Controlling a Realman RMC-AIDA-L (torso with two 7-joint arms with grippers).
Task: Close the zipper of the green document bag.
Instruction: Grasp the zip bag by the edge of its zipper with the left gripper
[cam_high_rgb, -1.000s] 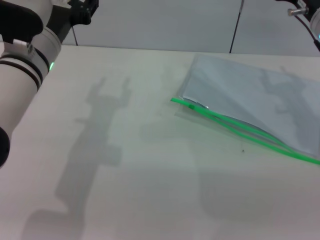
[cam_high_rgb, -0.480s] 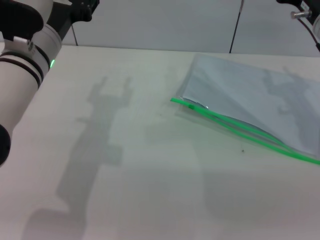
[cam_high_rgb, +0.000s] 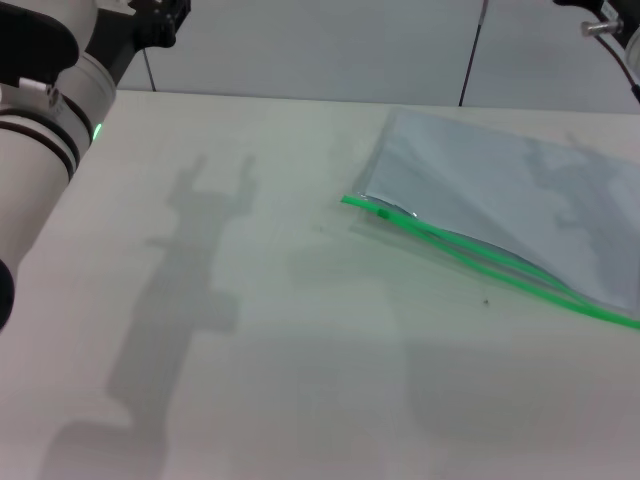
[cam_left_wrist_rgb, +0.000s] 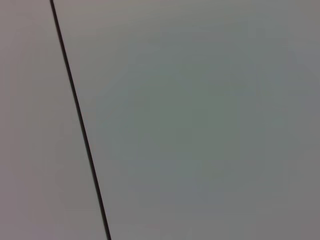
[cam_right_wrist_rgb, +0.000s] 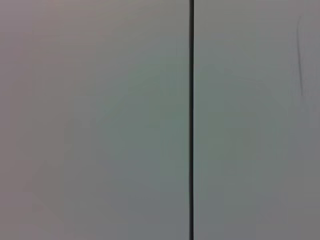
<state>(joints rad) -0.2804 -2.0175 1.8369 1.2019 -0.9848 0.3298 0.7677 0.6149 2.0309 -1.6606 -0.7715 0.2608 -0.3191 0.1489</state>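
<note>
The green document bag (cam_high_rgb: 500, 185) lies flat on the white table (cam_high_rgb: 300, 330), at the right of the head view. Its zipper (cam_high_rgb: 470, 250) runs along the near edge as a bright green strip, from the corner by the table's middle out to the right edge of the picture. The two green lines stand apart along the middle of that edge. A small slider (cam_high_rgb: 384, 210) sits near the strip's left end. My left gripper (cam_high_rgb: 160, 20) is raised at the top left, far from the bag. My right gripper (cam_high_rgb: 600, 15) is high at the top right, above the bag's far side.
My left arm's white forearm (cam_high_rgb: 40, 120) with black bands fills the left edge. Arm shadows fall on the table left of the bag and on the bag itself. A grey wall with thin dark seams stands behind the table; both wrist views show only this.
My left arm has drifted slightly to the left and its shadow on the table has shifted with it. The right arm has edged a little sideways. The bag has not moved.
</note>
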